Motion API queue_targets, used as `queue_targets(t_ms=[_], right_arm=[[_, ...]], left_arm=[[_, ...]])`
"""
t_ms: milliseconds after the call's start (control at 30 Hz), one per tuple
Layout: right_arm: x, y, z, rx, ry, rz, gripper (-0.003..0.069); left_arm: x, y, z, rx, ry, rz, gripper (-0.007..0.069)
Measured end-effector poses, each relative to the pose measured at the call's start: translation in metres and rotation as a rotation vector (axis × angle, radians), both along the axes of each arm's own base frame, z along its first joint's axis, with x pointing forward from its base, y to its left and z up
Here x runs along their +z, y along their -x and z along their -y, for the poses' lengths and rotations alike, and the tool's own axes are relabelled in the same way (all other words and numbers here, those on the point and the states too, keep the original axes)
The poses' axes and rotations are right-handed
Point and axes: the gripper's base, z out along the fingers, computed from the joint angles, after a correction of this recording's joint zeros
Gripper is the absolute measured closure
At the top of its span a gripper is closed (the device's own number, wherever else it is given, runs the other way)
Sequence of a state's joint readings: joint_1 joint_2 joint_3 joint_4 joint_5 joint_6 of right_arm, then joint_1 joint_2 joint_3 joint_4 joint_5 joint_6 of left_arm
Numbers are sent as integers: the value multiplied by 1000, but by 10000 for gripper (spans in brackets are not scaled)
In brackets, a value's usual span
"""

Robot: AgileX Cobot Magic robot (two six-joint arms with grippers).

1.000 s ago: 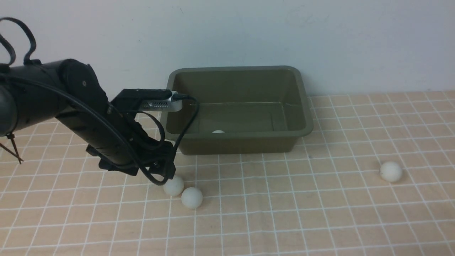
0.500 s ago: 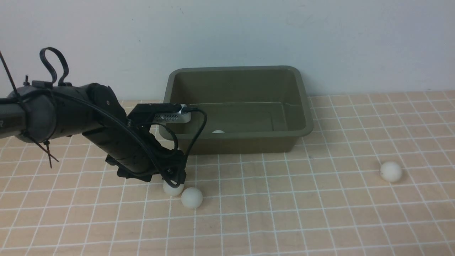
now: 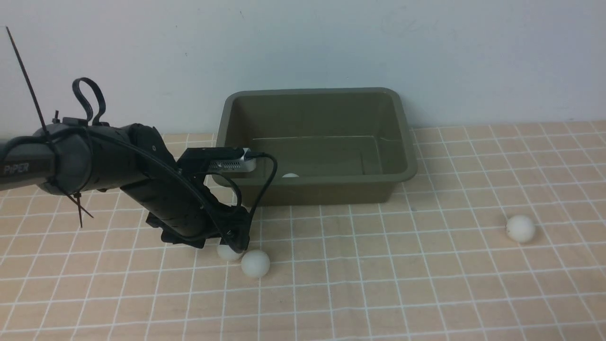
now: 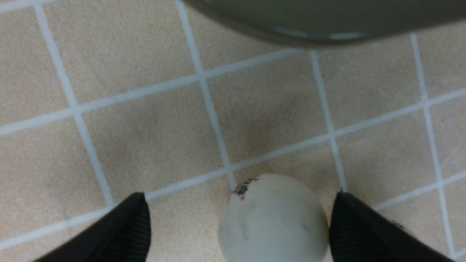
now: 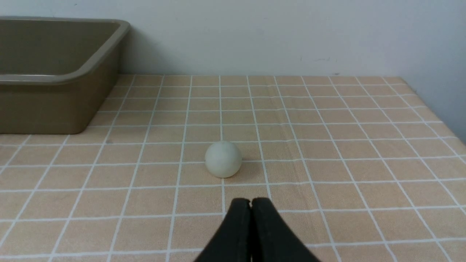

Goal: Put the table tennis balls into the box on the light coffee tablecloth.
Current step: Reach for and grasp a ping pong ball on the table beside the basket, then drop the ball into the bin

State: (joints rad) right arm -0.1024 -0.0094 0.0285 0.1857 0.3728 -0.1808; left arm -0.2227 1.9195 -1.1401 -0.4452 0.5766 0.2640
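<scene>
Your left gripper (image 4: 240, 198) hangs low over the light coffee tablecloth (image 3: 378, 293) with its jaws spread wide. One table tennis ball (image 4: 273, 222) sits on the cloth between the fingers. A second ball (image 3: 255, 263) lies just beside the gripper, to its right. Beyond the fingertips stands the box (image 3: 402, 142), with a third ball (image 3: 290, 175) against its near wall. Your right gripper (image 5: 250, 202) has its jaws pressed together, and a fourth ball (image 5: 223, 159) rests just ahead of its tips. The flat, white-gridded cloth runs back to a plain pale wall (image 3: 331, 42).
</scene>
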Motion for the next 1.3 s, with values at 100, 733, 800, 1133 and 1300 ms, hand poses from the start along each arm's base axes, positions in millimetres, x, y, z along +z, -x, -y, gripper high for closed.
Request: queue_targets(t_ms=[100,733,800,1133,1300], right_arm=[[0,0,0,0,0,0,678],[0,0,0,0,0,0,678],[0,0,0,0,0,0,678],[0,0,0,0,0,0,678],[0,0,0,0,0,0,678]], left_arm=[[-2,-1,0,8,5,-1,137],[53,-6,7,-211,-20,-110,306],[73,-10,9,-245,-16,-117,306],[136,-51,17,-237,4,208,306],[110,-75,23,-212,21,243,306]])
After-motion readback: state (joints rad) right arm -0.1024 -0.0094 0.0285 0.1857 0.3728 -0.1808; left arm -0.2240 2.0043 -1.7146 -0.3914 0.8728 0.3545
